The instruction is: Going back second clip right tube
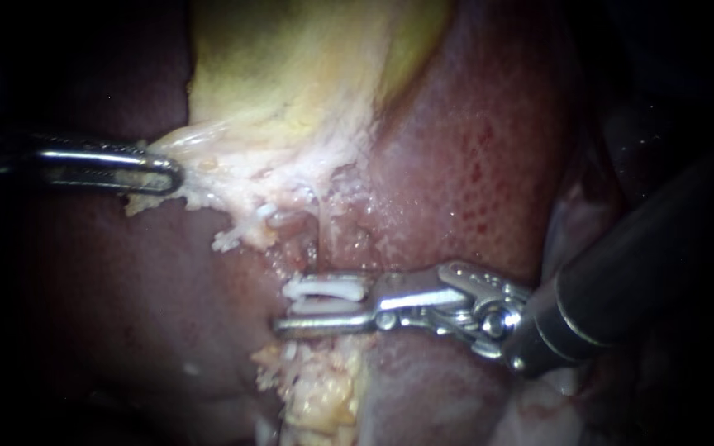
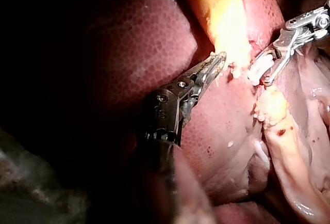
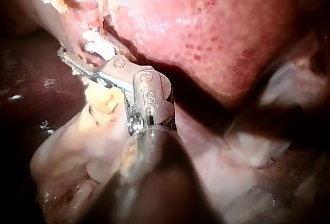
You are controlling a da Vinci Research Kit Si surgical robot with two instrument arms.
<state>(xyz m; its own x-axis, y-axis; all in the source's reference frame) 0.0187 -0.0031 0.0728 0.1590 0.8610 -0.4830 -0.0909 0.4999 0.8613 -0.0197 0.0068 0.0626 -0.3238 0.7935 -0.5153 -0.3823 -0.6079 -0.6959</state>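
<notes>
Two white clips sit across a pinkish tube (image 1: 311, 248) below the pale yellow gallbladder (image 1: 291, 74). My right instrument (image 1: 320, 307) comes in from the right. Its jaws stand open around the clips, with the lower metal jaw showing just under them. The same clips appear beside those jaws in both wrist views. My left instrument (image 1: 168, 171) reaches in from the left, jaws shut on the gallbladder's frayed whitish edge (image 1: 200, 177), and shows again (image 2: 218, 61) in its own wrist view. A smaller white piece (image 1: 260, 212), perhaps another clip, lies higher up.
Dark red liver (image 1: 473, 149) surrounds the site on both sides. Yellowish fatty tissue (image 1: 316, 388) hangs below the clips. Pale loose tissue (image 3: 77, 152) lies under the right instrument's shaft.
</notes>
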